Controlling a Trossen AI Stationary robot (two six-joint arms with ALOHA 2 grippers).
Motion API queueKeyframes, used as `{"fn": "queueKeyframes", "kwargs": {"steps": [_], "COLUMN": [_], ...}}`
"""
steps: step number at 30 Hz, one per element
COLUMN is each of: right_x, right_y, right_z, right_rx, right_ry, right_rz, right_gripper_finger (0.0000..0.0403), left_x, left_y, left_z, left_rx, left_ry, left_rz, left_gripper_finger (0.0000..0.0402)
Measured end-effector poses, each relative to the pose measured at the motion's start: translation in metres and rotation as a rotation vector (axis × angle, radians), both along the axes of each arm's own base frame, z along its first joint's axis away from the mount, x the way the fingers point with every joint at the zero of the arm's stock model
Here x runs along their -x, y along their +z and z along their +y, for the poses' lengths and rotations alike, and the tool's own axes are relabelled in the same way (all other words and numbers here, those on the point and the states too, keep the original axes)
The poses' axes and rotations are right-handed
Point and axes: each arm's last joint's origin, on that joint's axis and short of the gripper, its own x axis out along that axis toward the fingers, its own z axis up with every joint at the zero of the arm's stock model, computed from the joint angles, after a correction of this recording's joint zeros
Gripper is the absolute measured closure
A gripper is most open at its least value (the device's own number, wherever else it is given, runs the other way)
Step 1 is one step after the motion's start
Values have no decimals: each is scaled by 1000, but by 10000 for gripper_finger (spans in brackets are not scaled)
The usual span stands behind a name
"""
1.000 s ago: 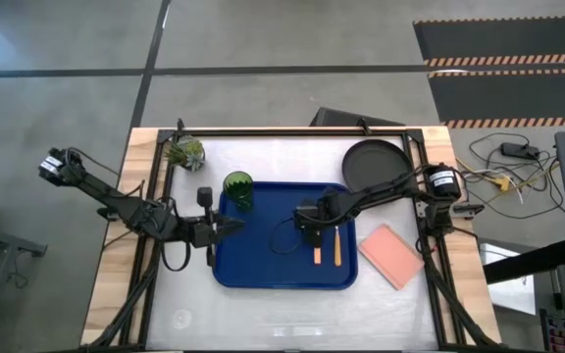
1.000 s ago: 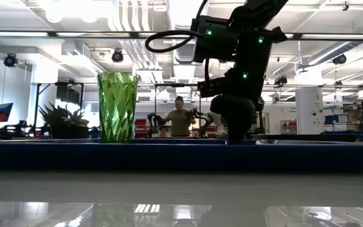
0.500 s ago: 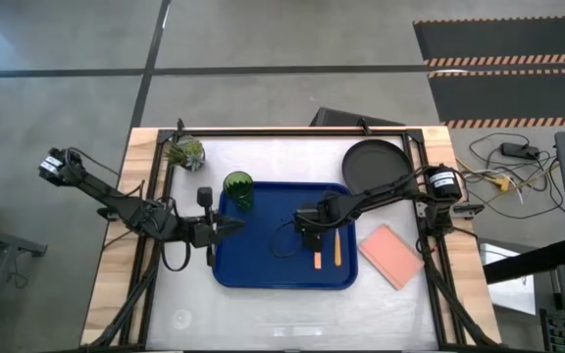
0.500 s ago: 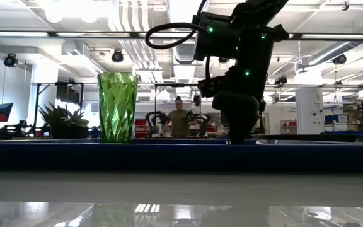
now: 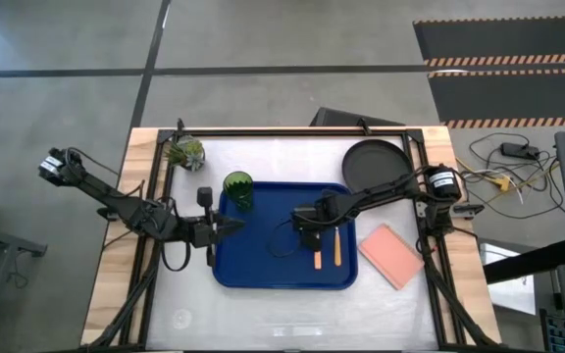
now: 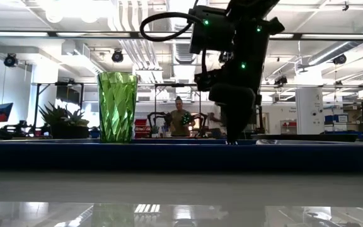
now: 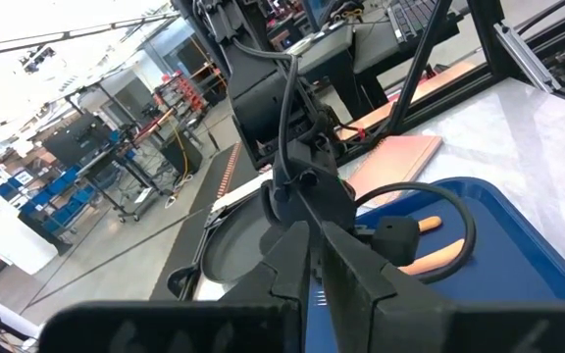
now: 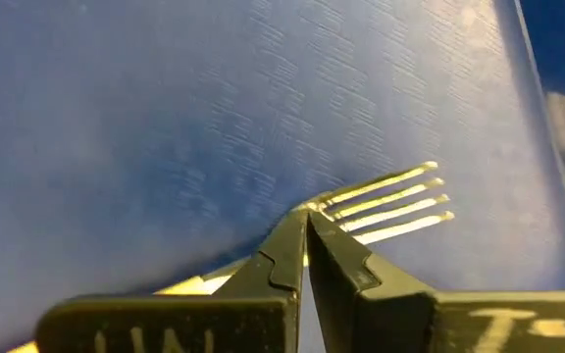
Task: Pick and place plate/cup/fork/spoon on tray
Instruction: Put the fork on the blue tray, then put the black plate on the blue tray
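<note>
The blue tray [image 5: 263,270] lies mid-table. The green cup [image 5: 238,189] stands upright on the tray's far left corner, and also shows in the low view [image 6: 117,107]. The fork [image 5: 316,253] and the spoon [image 5: 337,245] lie flat side by side on the tray, orange handles toward the near edge. The dark plate [image 5: 376,162] rests on the table at the far right, off the tray. My right gripper [image 5: 308,228] is shut, pointing down at the fork's neck [image 8: 314,206] behind the tines [image 8: 400,201]. My left gripper [image 5: 235,226] is shut and empty at the tray's left rim. My right gripper's shut fingertips [image 8: 292,235] come from above, pointing down, and stand at the fork's neck just behind the tines. I cannot tell whether they touch it. The fork lies flat on the tray and runs across under the fingers.
A pink square pad [image 5: 390,255] lies on the table right of the tray. A small potted plant [image 5: 184,152] stands at the far left. A dark cable loops over the tray beside my right gripper [image 5: 281,240]. A person stands in the room beyond the table [image 6: 180,120].
My right gripper has shifted a little toward the table's left and turned slightly, its tips staying low over the tray at the fork. The fork, spoon, cup and plate have kept their places.
</note>
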Motion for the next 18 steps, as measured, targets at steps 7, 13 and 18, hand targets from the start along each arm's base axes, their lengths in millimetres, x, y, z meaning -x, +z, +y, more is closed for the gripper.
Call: {"fn": "queueKeyframes", "kwargs": {"steps": [7, 13, 18], "right_x": [3, 20, 40], "right_y": [16, 25, 38], "right_z": [-2, -8, -19], "right_rx": [68, 177, 202], "right_ry": [-7, -12, -56], "right_rz": [93, 247, 308], "right_gripper_finger": [394, 394, 394], "left_x": [0, 0, 0], "left_y": [0, 0, 0], "left_z": [0, 0, 0], "left_rx": [0, 0, -1], "left_ry": [0, 0, 0], "left_rz": [0, 0, 1], "left_gripper_finger": [391, 391, 391]}}
